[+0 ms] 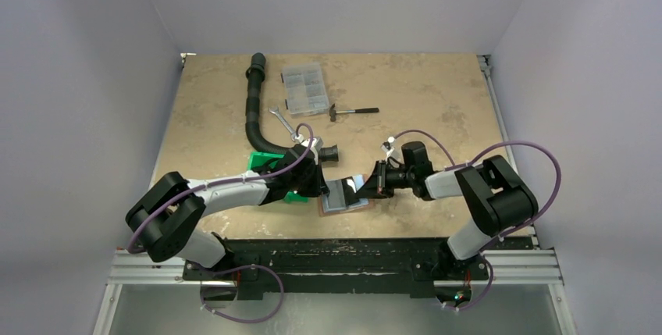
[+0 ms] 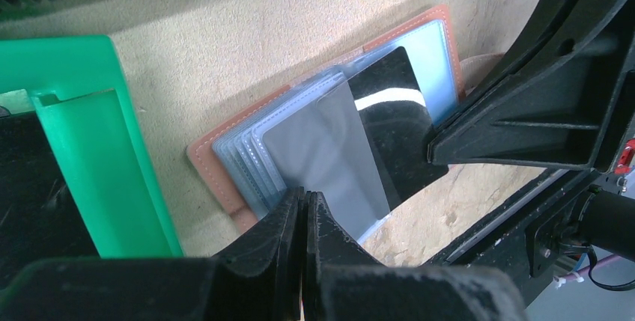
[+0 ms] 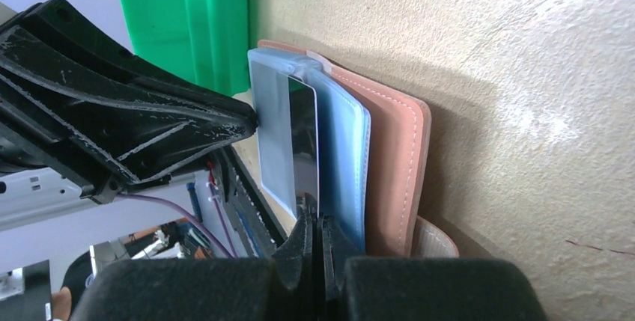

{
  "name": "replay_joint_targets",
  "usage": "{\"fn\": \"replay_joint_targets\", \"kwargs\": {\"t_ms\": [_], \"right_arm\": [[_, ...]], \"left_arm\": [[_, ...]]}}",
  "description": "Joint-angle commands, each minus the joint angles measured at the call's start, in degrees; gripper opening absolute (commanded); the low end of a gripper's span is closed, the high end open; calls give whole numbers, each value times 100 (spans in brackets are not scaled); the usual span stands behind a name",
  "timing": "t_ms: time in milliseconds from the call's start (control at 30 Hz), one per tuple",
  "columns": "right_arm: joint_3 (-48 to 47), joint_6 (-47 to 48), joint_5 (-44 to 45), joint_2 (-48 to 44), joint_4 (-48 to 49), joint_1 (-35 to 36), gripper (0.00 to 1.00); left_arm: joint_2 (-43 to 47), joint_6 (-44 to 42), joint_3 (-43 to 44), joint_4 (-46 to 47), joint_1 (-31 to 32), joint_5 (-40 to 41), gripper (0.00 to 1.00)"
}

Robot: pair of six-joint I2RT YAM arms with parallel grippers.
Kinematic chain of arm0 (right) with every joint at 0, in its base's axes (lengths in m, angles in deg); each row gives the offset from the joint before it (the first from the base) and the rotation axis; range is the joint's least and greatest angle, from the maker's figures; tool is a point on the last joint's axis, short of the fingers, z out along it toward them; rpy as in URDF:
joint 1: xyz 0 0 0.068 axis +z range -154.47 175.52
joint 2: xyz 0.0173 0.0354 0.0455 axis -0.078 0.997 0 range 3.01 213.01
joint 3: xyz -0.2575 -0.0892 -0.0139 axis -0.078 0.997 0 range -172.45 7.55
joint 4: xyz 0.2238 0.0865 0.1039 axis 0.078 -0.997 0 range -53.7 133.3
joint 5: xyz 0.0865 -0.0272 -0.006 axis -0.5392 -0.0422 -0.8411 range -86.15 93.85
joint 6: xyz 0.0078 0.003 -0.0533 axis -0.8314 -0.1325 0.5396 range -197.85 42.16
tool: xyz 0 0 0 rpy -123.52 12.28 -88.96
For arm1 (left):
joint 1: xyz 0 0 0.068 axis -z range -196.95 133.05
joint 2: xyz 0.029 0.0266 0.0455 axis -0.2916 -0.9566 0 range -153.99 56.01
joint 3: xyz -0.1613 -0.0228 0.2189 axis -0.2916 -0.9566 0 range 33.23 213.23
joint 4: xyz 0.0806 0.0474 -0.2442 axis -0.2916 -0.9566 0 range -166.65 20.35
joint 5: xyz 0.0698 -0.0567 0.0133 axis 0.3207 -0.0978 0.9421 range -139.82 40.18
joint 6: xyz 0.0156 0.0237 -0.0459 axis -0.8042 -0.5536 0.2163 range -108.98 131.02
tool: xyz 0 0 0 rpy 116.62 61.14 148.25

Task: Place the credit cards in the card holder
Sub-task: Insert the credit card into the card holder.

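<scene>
Right gripper [image 3: 314, 220] is clamped on a black card's [image 3: 303, 141] edge, left gripper [image 2: 303, 197] on the holder's [image 3: 389, 164] pocket edge, just beside the bin [image 2: 90, 149].

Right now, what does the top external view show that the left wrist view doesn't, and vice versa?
Only top external: the compartment box, wrench and hammer on the far half of the table. Only left wrist: the card holder's grey-blue sleeves fanned open, with a dark card partly under one. Both: the black hose, the green bin, the card holder, and the two grippers at it, the left gripper shut on a sleeve edge, the right gripper shut on the card.
</scene>
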Motion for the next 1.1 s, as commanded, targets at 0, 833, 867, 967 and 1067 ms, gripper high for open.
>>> {"fn": "replay_joint_targets", "kwargs": {"t_ms": [0,833,867,967,1067], "right_arm": [[149,-464,42,110,878,189,0],[170,-271,362,56,684,429,0],[166,-271,371,47,673,430,0],[149,-262,380,42,655,428,0],[135,-253,367,59,650,428,0]], "left_arm": [[36,-26,-207,-206,8,-40,0],[411,-287,413,-1318,160,781,1],[395,-306,445,-1388,207,882,0],[277,-352,601,-1652,370,1292,0],[8,-358,696,-1796,554,1548,0]]}}
